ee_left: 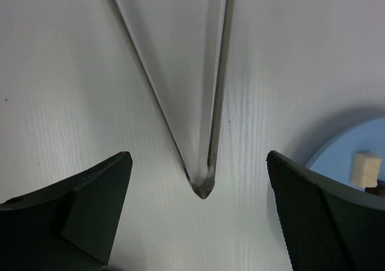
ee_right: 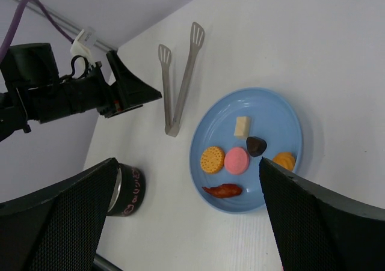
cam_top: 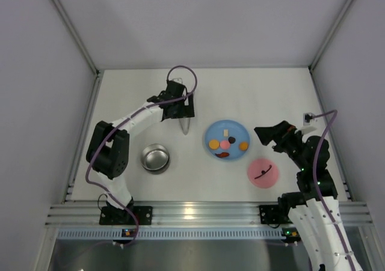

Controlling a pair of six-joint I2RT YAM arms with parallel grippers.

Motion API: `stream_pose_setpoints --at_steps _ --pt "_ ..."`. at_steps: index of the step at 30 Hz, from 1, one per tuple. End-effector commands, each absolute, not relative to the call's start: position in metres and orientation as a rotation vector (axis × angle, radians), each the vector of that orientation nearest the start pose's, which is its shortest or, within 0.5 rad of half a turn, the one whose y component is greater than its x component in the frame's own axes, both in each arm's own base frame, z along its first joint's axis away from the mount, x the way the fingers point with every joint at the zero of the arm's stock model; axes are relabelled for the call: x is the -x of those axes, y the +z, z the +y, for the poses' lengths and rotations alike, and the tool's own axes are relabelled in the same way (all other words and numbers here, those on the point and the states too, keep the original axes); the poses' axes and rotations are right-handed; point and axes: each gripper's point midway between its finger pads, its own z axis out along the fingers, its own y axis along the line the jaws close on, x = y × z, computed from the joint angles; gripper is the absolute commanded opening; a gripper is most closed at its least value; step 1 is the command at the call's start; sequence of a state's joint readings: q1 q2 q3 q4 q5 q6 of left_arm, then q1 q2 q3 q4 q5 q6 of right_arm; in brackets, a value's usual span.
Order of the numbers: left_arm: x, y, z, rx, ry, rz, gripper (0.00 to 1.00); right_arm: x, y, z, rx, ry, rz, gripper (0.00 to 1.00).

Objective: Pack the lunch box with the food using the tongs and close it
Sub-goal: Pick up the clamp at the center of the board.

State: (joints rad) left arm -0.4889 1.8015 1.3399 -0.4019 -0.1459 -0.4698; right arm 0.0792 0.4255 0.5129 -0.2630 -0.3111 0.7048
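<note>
The silver tongs (cam_top: 185, 125) lie flat on the table left of the blue plate. Their joined tip (ee_left: 204, 190) points toward the camera in the left wrist view. My left gripper (cam_top: 182, 110) hovers over them, open (ee_left: 197, 163), its fingers standing either side of the tip and touching nothing. The food (ee_right: 236, 160) sits on the plate: orange discs, a pink disc, a dark bit, a cream cube (ee_left: 367, 166) and a red-brown strip. The lunch box (cam_top: 156, 158) stands open in front of the tongs, and its pink lid (cam_top: 263, 173) lies at the right. My right gripper (cam_top: 264, 133) hangs open (ee_right: 187, 163) just right of the plate.
The blue plate (cam_top: 210, 131) lies mid-table between the two arms. White walls close in the table on the left, back and right. A small camera with a cable (cam_top: 308, 117) sits on my right arm's wrist. An aluminium rail (cam_top: 198, 212) runs along the near edge.
</note>
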Motion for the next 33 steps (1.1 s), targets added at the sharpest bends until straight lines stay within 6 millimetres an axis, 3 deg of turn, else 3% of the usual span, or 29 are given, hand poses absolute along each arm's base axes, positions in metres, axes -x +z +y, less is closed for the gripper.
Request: stream_pose_setpoints --at_steps 1,5,27,31,33 --pt "-0.437 0.113 -0.23 0.025 -0.294 2.347 0.99 -0.236 0.246 0.093 -0.313 0.803 1.764 0.99" --pt "-0.446 0.09 -0.224 0.045 -0.203 2.395 0.99 -0.236 0.247 0.092 -0.303 0.786 1.768 0.99" --pt "-0.462 0.043 -0.218 -0.006 -0.098 2.44 0.98 -0.235 0.243 0.09 -0.302 0.77 1.783 1.0" --pt "-0.461 0.04 -0.217 -0.003 -0.098 2.444 0.92 -0.235 0.242 0.091 -0.3 0.772 1.785 0.99" --pt "-0.461 0.039 -0.216 -0.011 -0.095 2.445 0.83 -0.235 0.244 0.091 -0.301 0.776 1.783 0.99"
